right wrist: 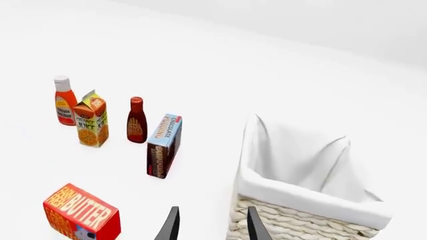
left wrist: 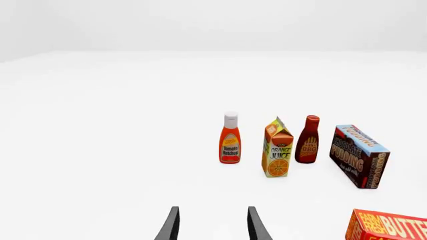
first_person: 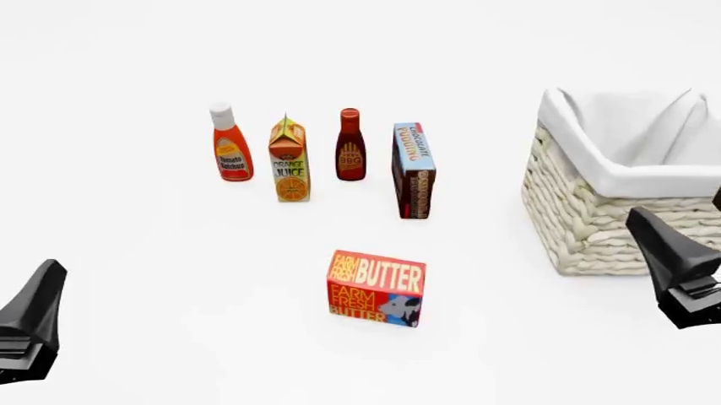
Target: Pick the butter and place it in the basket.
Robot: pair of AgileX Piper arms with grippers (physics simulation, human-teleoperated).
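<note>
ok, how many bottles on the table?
2. The ketchup bottle stands at the left end of the back row; the BBQ sauce bottle stands between the juice carton and the pudding box. None looks hidden.

Your left gripper (left wrist: 212, 227) shows two dark fingers (left wrist: 171, 225) parted over bare white table (left wrist: 100, 150), holding nothing. Ahead stand the ketchup (left wrist: 230, 139), juice carton (left wrist: 277, 148), BBQ bottle (left wrist: 308, 139) and pudding box (left wrist: 360, 156) in a row. The butter (left wrist: 390, 226) sits nearer, cut off by the frame edge.
</note>
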